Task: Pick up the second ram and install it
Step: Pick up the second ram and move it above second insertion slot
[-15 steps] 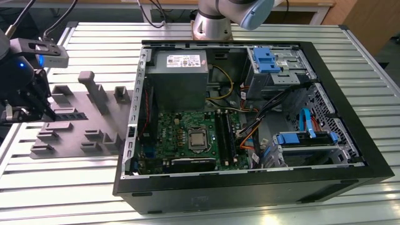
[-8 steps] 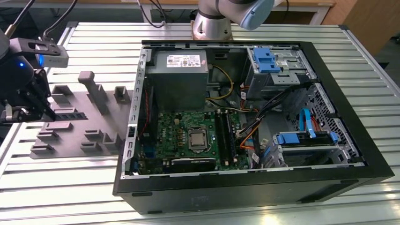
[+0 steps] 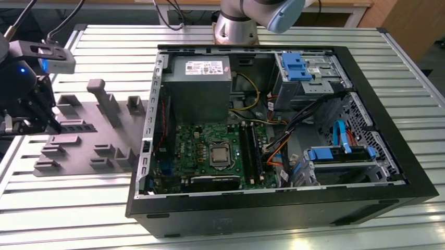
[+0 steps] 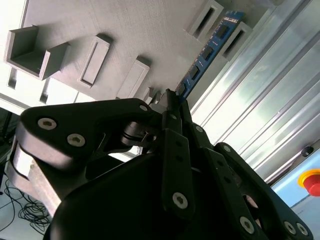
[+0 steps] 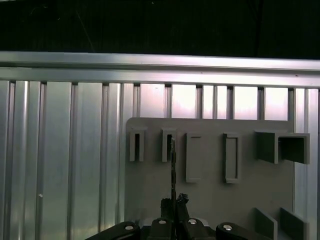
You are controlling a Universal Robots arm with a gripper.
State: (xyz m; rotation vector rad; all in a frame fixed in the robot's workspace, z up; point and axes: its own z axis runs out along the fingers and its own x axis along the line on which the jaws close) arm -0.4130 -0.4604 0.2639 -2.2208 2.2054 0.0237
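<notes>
Black end effector (image 4: pixel 169 96) apparently pinches thin blue second ram (image 4: pixel 207 52)

Blue-and-black second ram (image 4: pixel 209 50); grey holder plate (image 3: pixel 90 136); black end effector (image 4: pixel 170 99); green motherboard (image 3: pixel 198 148).

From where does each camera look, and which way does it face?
Exterior view: above the table, looking down at the computer case and holder tray; the arm's base shows.
First wrist view: behind the gripper, facing the holder tray.
Second wrist view: behind the gripper, facing the second ram.
Shared by both wrist views: gripper, holder tray.
</notes>
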